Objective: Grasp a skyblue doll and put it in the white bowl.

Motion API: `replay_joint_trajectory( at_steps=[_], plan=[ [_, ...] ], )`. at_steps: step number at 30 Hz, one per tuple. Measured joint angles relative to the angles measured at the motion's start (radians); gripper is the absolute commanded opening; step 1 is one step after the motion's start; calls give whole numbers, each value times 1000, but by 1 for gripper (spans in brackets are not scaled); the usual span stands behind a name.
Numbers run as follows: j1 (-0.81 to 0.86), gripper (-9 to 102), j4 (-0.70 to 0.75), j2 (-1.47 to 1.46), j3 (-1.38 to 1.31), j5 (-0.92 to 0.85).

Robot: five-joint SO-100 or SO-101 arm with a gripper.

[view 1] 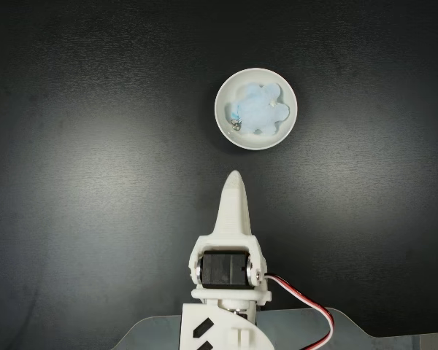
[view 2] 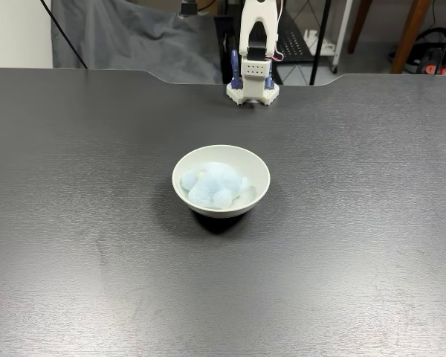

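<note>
Already the small fluffy sky-blue plush doll with its stubby rounded lobes lies inside the round glossy white bowl, well within the rim; both fixed views agree, and one of them shows a small metal ring at the doll's edge, against the bowl's inner wall. The bowl stands on the dark matte table, near its middle. The white plastic fingers hold nothing: they taper to a single point high above the table, well away from the bowl, and they look pressed together, though from straight above a narrow gap could be hidden. By this reading the placing is done and the doll is let go; what may be left is only for the arm to draw back toward its base at the table's far edge.
</note>
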Motion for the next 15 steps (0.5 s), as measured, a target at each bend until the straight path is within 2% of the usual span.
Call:
replay_joint_trajectory(
  at_steps=[3, 6, 8, 15],
  plan=[
    [-2, 5, 0, 80, 74, 2],
    [-5, -2, 0, 192, 183, 14],
    [-8, -2, -9, 256, 261, 46],
    [-6, -1, -252, 399, 660, 390]
  ],
)
